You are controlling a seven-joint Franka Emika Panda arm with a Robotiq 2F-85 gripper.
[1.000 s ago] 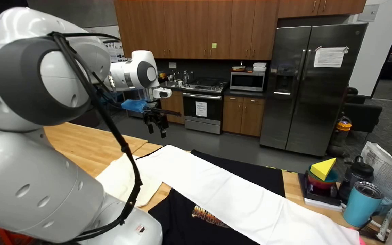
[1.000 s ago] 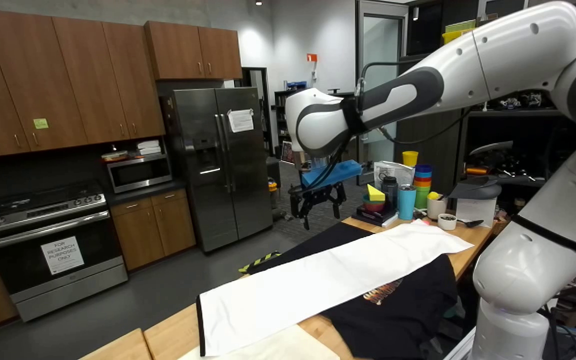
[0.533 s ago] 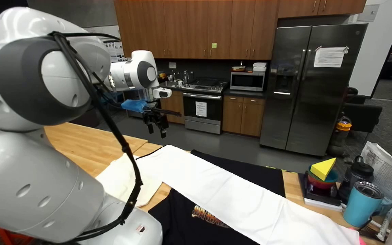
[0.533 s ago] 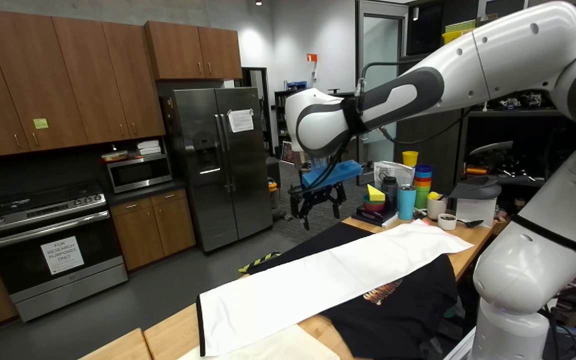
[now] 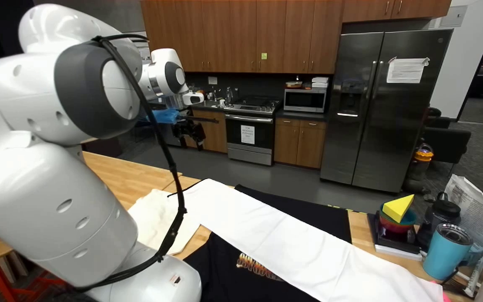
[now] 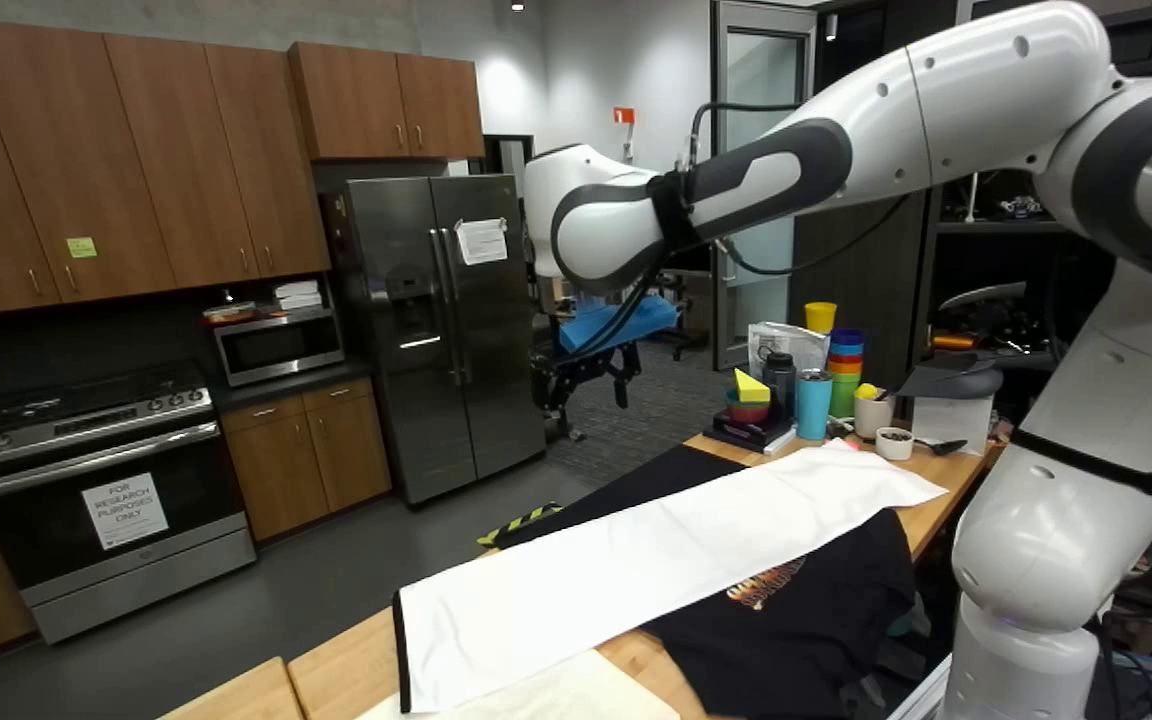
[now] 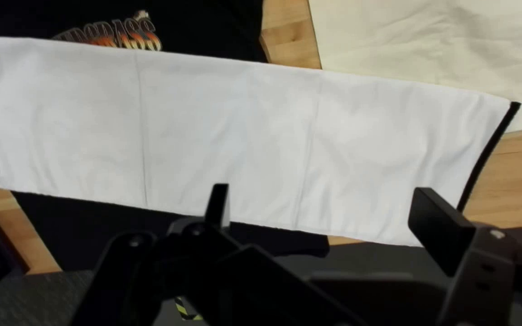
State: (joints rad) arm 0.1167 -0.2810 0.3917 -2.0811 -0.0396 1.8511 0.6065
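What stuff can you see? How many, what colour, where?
wooden tabletops: 2, tan, adjoining
shirt: 1, black, tabletop
cream cloth: 1, cream, tabletop
white cloth: 1, white, partly covering both
tumbler: 1, blue, tabletop
bottle: 1, black, near tumbler
bowls: 2 visible, red and teal, near bottle
wedge: 1, yellow, on bowls
stove: 1, black and silver, background
microwave: 1, silver, background
fridge: 1, grey, background
robot arm: 1, white, foreground
gripper: 1, black, arm's end

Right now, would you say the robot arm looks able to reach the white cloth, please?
Probably yes, if lowered: the gripper hangs open and empty, and I see nothing lying on the white cloth or standing between them.
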